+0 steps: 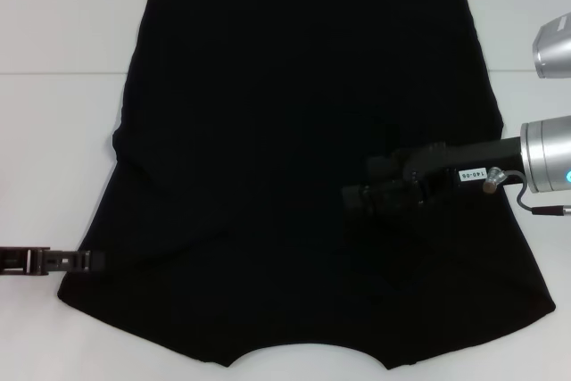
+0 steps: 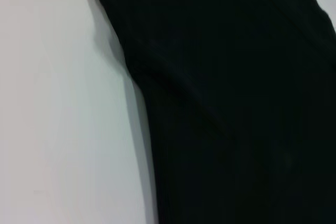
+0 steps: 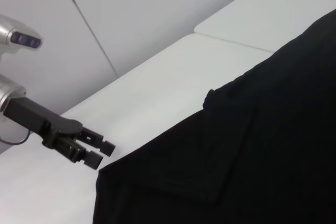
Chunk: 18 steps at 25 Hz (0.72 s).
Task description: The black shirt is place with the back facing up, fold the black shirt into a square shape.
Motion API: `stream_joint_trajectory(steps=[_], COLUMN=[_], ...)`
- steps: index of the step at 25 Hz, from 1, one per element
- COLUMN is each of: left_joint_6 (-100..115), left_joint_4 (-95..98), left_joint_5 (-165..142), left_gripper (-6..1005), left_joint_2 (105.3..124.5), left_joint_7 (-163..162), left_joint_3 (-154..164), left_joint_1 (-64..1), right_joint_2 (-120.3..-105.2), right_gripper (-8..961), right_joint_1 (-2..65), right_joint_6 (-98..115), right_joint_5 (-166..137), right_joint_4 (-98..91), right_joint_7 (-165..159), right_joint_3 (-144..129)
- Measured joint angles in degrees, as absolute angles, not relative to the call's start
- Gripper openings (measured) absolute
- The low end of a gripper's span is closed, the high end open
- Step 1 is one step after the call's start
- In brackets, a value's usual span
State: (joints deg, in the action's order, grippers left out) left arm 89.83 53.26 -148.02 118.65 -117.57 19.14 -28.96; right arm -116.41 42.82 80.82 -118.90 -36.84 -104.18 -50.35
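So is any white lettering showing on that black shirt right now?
No, in the head view the black shirt lies spread on the white table as plain black cloth.

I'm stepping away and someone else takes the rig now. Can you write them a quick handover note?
Left gripper: low at the black shirt's near left edge, fingers wide open, holding nothing.
Right gripper: over the shirt's right half; grip unclear.
The shirt lies spread on the white table, sleeves apparently folded in.
Left: fold it into a square.
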Motion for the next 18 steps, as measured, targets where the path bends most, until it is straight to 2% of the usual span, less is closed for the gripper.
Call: stream_joint_trajectory(steps=[18], left_joint_6=[90.3], left_joint_4=[52.9], left_joint_5=[-151.0], left_gripper=[948], left_joint_2=[118.70], left_joint_7=[-116.8], left_joint_3=[21.2], left_joint_1=[-29.3], right_joint_2=[-115.84], right_gripper=[921], right_joint_1=[42.8], right_joint_6=[80.7], right_joint_5=[-118.5], right_joint_4=[-36.9], right_joint_7=[-105.0], right_joint_3=[-49.7])
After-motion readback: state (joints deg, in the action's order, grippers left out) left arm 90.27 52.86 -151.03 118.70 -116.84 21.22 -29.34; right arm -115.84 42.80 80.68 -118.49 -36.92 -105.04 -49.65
